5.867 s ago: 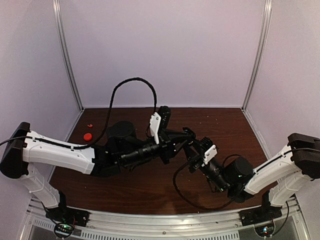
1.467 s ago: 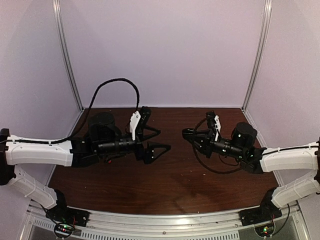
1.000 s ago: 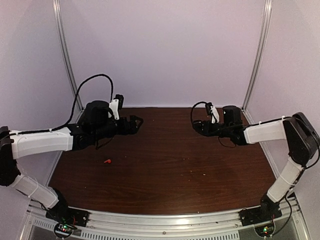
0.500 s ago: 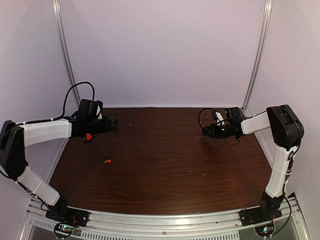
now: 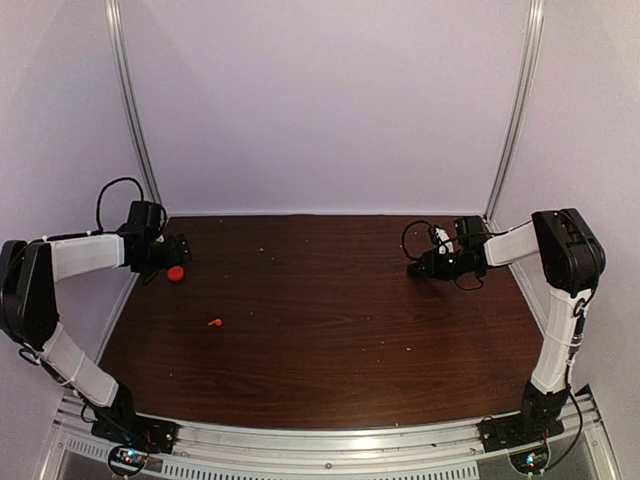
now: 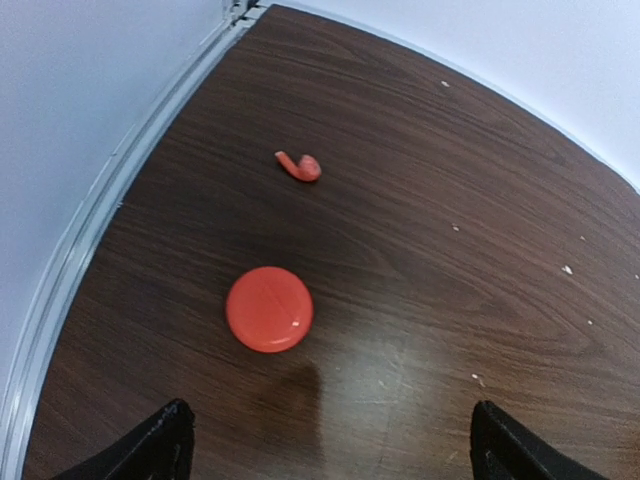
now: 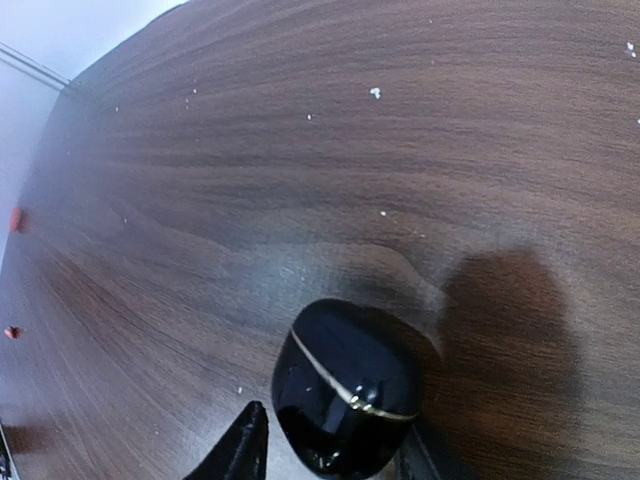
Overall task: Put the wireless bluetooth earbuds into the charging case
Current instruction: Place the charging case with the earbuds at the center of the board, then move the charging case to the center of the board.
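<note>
Nearest to us, at 8 o'clock on the dark wooden table point(image 5: 330, 370), lies a tiny red piece point(image 5: 214, 322). At 9 o'clock the left gripper point(image 6: 335, 445) hangs, claw wide apart, before a flat round red disc point(image 6: 268, 309), with a small hooked red earbud point(image 6: 300, 166) beyond it. At 3 o'clock the glossy black round charging case point(image 7: 348, 390) rests between the fingers of the right gripper point(image 7: 333, 450); we cannot tell whether they press it.

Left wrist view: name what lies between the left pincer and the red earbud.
In the left wrist view, a flat red disc lies between the left pincer and the red earbud.
</note>
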Controlling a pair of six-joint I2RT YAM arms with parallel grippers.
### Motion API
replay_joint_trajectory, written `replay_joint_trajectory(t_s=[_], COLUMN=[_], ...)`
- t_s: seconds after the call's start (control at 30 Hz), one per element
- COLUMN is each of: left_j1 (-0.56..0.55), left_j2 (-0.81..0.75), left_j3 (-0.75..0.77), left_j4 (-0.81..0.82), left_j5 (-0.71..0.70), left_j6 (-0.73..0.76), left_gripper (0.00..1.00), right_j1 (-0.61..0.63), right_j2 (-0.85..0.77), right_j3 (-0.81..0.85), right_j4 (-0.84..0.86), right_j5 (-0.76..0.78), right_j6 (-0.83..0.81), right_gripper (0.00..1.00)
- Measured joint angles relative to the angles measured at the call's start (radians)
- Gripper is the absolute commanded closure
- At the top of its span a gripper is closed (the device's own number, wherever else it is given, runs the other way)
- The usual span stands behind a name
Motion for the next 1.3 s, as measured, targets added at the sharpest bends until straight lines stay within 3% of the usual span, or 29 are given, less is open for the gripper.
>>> replay_joint_trajectory(t_s=[0.17, 0.4, 0.67, 0.87, 1.3], left_j1=[0.069, 0.075, 0.075, 0.075, 0.063], left_j2=[0.055, 0.164, 0.315, 0.422, 0.499], left_j3=[0.000, 0.024, 0.159, 0.268, 0.354], left_j4=[-0.005, -0.030, -0.075, -0.104, -0.138], left_j5=[-0.022, -0.041, -0.064, -0.064, 0.012], left_j6=[0.000, 0.043, 0.120, 0.180, 0.243], left_gripper=[0.03, 0.07, 0.12, 0.18, 0.53], right_j1=[-0.002, -0.002, -0.003, -0.003, -0.003], right_j2=[0.000, -0.008, -0.071, -0.147, -0.202], right_j3=[0.005, 0.014, 0.012, 0.010, -0.054], right_j4=[-0.014, -0.027, -0.065, -0.063, -0.045], right_j5=[0.020, 0.059, 0.106, 0.115, 0.095], right_j6=[-0.013, -0.029, -0.031, -0.032, -0.023], right_gripper=[0.39, 0.24, 0.11, 0.08, 0.00])
